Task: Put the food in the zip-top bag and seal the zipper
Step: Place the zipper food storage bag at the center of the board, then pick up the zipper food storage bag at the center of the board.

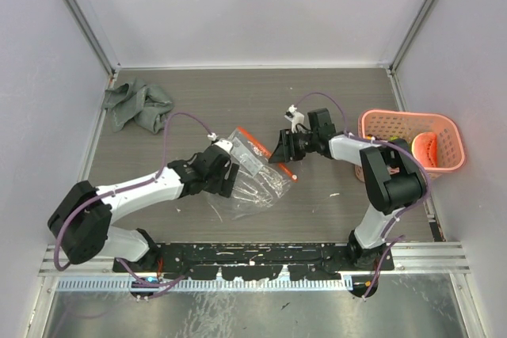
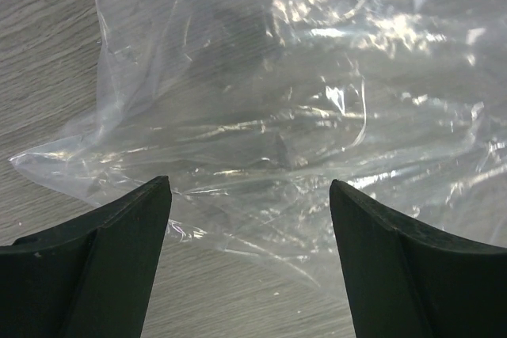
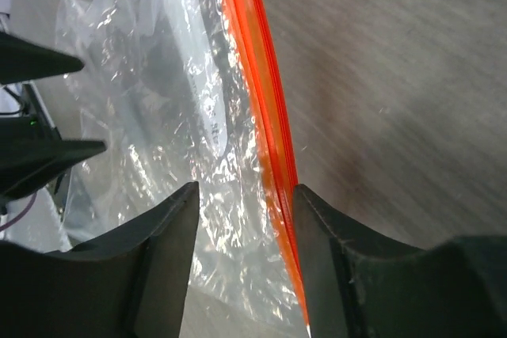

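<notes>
The clear zip-top bag (image 1: 255, 176) lies crumpled in the middle of the table and looks empty. Its red-orange zipper (image 1: 269, 154) runs along the right edge. My left gripper (image 1: 234, 170) is open at the bag's left side, and the plastic (image 2: 301, 100) lies just beyond my fingertips (image 2: 139, 219). My right gripper (image 1: 280, 153) is closing and straddles the zipper edge. The orange strip (image 3: 257, 77) lies against the inner face of the right finger (image 3: 317, 235), with clear film (image 3: 158, 93) between the jaws. A red-orange food piece (image 1: 425, 148) sits in the pink basket. The other fruits are hidden.
The pink lattice basket (image 1: 444, 128) stands at the right edge of the table, close to my right arm. A grey cloth (image 1: 136, 104) lies bunched at the back left. Pale walls enclose the table on three sides.
</notes>
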{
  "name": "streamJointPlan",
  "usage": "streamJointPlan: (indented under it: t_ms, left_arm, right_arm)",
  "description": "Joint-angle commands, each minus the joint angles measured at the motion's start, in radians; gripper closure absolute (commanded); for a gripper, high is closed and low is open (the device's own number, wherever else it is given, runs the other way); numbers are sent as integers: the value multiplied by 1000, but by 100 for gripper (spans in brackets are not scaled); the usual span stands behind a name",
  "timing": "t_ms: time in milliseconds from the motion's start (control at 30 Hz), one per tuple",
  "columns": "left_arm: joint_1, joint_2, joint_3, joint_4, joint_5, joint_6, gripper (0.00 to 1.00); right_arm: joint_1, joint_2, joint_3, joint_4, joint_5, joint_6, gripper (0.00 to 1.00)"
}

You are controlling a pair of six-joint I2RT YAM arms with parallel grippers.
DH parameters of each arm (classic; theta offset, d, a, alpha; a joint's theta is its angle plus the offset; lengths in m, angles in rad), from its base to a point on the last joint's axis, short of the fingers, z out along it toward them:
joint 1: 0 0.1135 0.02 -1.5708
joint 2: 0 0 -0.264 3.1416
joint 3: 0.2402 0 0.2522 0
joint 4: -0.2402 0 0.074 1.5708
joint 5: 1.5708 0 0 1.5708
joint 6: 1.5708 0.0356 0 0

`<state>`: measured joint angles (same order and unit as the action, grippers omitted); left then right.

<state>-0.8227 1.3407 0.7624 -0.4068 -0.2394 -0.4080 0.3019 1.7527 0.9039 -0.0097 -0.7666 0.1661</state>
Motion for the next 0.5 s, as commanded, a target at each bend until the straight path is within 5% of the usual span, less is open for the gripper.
streamJointPlan:
  t_ms: [0,200,467]
  left_arm:
    - [33,35,23,57,31,-6,19]
    - [46,74,41,76,32,9,19]
    - [50,62,37,57,26,7,20]
  right_arm:
    - [5,-120,-54,88,-64,29,47]
    - [11,-187,-128,156,-97,69,57]
    - [16,-178,-144,147,116,65,48]
